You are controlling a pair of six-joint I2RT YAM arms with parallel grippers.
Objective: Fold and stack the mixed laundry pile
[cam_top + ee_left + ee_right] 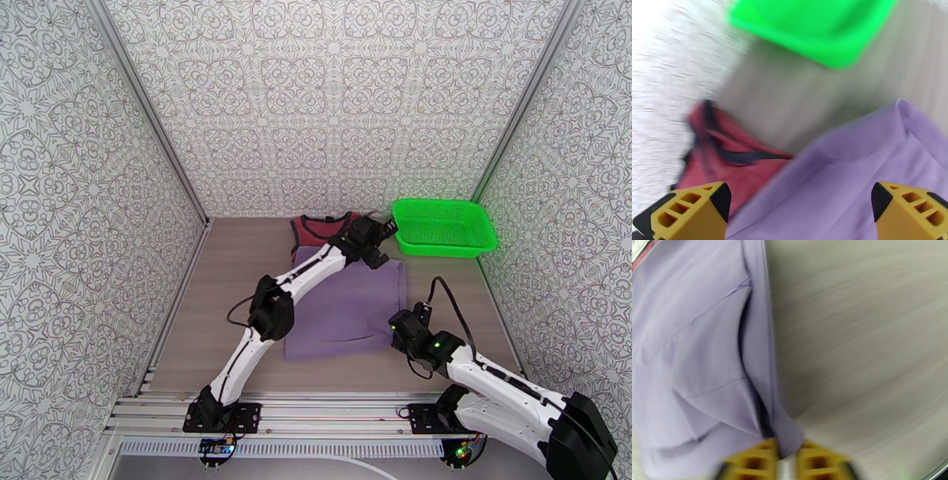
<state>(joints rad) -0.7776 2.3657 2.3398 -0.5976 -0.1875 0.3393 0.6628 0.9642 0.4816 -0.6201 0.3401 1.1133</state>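
The purple garment (347,308) lies spread flat in the middle of the worktop (237,268). The red tank top (322,228) lies at the far edge, by the back wall, and the purple garment covers its near part. The green basket (446,227) sits near them at the back right. The left end effector (800,195) hangs over the far right corner of the purple garment. Its yellow fingers (691,209) are wide apart with nothing between them. The right end effector (788,459) is at the near right corner, closed tight and pinching the edge of the purple garment. Both wrist pictures are blurry.
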